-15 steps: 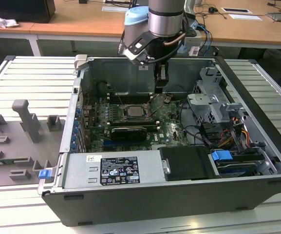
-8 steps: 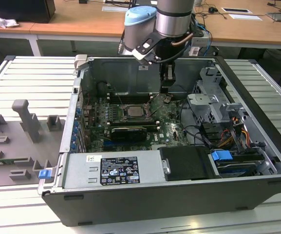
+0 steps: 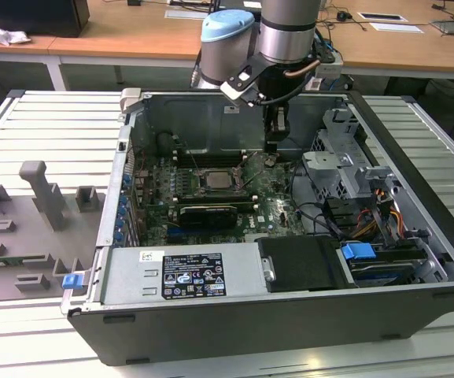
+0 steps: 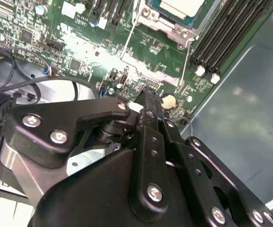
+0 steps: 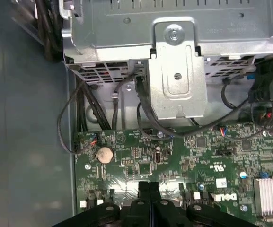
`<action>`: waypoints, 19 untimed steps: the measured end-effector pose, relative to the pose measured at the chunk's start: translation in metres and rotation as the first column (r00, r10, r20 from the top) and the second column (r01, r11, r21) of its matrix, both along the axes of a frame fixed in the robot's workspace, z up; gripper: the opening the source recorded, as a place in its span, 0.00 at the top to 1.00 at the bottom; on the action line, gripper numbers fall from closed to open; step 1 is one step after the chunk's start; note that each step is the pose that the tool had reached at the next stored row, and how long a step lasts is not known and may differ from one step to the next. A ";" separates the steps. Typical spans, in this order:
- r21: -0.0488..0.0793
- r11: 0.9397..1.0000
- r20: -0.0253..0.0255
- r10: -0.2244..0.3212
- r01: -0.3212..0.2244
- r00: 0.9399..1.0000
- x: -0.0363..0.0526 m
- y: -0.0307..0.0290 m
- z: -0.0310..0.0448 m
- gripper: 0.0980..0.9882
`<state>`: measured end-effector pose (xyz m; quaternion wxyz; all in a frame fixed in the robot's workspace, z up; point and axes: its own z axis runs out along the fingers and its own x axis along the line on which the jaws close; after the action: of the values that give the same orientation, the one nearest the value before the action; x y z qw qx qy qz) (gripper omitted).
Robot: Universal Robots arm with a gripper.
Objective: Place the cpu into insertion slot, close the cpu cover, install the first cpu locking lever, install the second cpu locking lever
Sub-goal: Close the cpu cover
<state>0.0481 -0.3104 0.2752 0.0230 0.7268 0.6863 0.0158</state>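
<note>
The cpu (image 3: 215, 180), with its pale silver top, lies in the insertion slot (image 3: 201, 191) in the middle of the green motherboard. In the second wrist view the cpu (image 4: 179, 6) sits inside the silver cpu cover (image 4: 170, 24). Two thin wire levers (image 4: 129, 38) (image 4: 187, 56) stick out past the edge of the socket. My gripper (image 3: 271, 150) hangs low over the board, to the exterior view's right of the socket and apart from it. In both wrist views its black fingers are pressed together with nothing between them, their tips (image 4: 147, 94) (image 5: 149, 185) just above the board near a coin cell (image 5: 104, 154).
A silver drive cage (image 5: 179, 71) (image 3: 345, 165) and black cables (image 3: 321, 213) stand close on the exterior view's right of the gripper. Long black memory slots (image 4: 221, 42) flank the socket. A labelled power supply (image 3: 187, 272) fills the case front. Grey fixtures (image 3: 46, 197) lie outside the case.
</note>
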 end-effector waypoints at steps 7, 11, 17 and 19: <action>0.003 1.000 0.004 0.024 -0.024 1.000 0.0030 -0.0005 -0.0057 0.99; -0.002 0.995 -0.007 0.097 -0.097 0.995 0.0031 -0.0006 -0.0163 0.99; -0.004 0.993 -0.010 0.114 -0.114 0.993 -0.0027 -0.0012 -0.0236 0.99; -0.004 0.993 -0.010 0.114 -0.114 0.993 -0.0056 -0.0012 -0.0238 0.99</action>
<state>0.0425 -0.3116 0.2514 0.0202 0.6864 0.7268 0.0119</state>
